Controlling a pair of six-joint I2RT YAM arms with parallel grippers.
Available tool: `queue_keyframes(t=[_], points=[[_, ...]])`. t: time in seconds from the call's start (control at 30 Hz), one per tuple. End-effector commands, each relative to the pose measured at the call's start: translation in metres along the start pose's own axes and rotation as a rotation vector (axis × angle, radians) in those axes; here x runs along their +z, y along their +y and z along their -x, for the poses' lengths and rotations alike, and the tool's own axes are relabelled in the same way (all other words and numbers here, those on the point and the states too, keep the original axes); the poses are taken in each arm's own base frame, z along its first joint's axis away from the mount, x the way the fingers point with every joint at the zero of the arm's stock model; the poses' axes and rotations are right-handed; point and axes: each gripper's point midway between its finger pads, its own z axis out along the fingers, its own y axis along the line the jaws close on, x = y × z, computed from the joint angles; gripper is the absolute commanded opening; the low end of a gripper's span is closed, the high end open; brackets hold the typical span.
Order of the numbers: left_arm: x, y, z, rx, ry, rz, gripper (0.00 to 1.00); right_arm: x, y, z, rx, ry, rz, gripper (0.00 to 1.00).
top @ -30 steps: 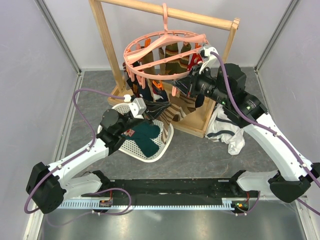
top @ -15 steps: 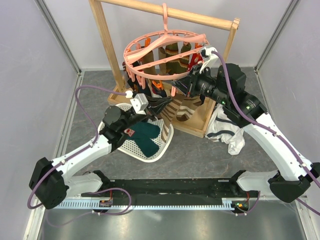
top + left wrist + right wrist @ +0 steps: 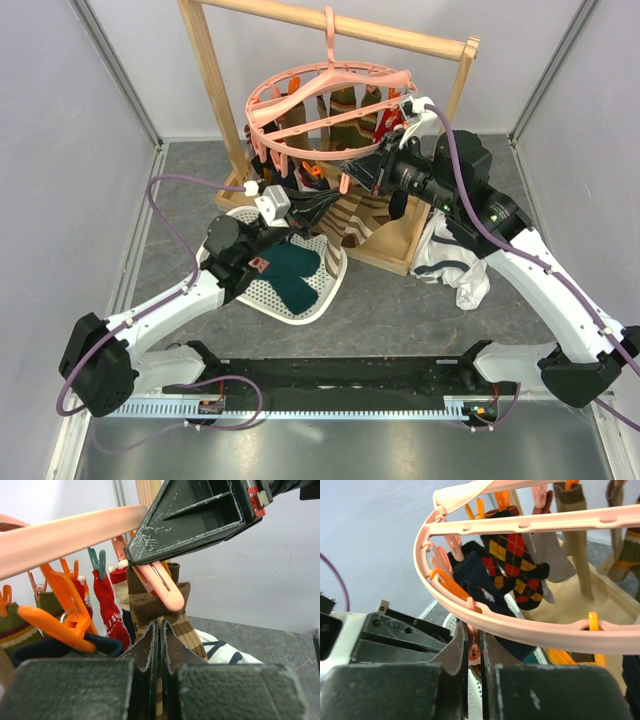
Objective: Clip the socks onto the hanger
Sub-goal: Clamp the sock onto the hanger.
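The left end effector (image 3: 160, 630) is clamped shut on the brown-striped sock (image 3: 186, 626), whose top reaches up beside a pink clip (image 3: 167, 592) on the near edge of the hanger (image 3: 530, 630). The right end effector (image 3: 474, 647) is pinched shut on that clip, just under the ring. The wooden rack (image 3: 215, 90) upright stands close on the ring's left. Bare counter (image 3: 400, 320) lies near and right of the mesh basket (image 3: 300, 308).
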Motion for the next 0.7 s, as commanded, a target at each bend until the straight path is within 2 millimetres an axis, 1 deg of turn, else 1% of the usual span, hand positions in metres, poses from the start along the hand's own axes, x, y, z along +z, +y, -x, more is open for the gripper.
queue_keyframes(t=[0.0,0.17,0.23,0.43,0.53,0.57,0.63,0.67], points=[[-0.003,-0.001,0.043,0.002,-0.128,0.018,0.02,-0.009,-0.003,0.018,-0.05,-0.082,-0.027,0.0],[-0.009,-0.006,0.05,-0.007,-0.141,0.016,0.02,-0.01,-0.003,0.015,-0.058,-0.078,-0.021,0.0],[-0.01,-0.006,0.048,-0.007,-0.138,0.021,0.02,-0.011,-0.001,0.016,-0.057,-0.082,-0.011,0.0],[-0.004,-0.004,0.046,-0.007,-0.131,0.031,0.02,-0.011,0.006,0.015,-0.033,-0.085,0.029,0.0],[-0.002,-0.007,0.045,-0.011,-0.132,0.026,0.02,-0.011,0.006,0.015,-0.027,-0.094,0.032,0.0],[-0.001,-0.007,0.047,-0.009,-0.138,0.027,0.02,-0.011,0.007,0.016,-0.025,-0.103,0.034,0.0],[0.001,-0.009,0.046,-0.014,-0.135,0.022,0.02,-0.012,0.006,0.013,-0.012,-0.103,0.037,0.0],[0.001,-0.009,0.046,-0.013,-0.136,0.023,0.02,-0.012,0.009,0.016,-0.011,-0.115,0.05,0.0]])
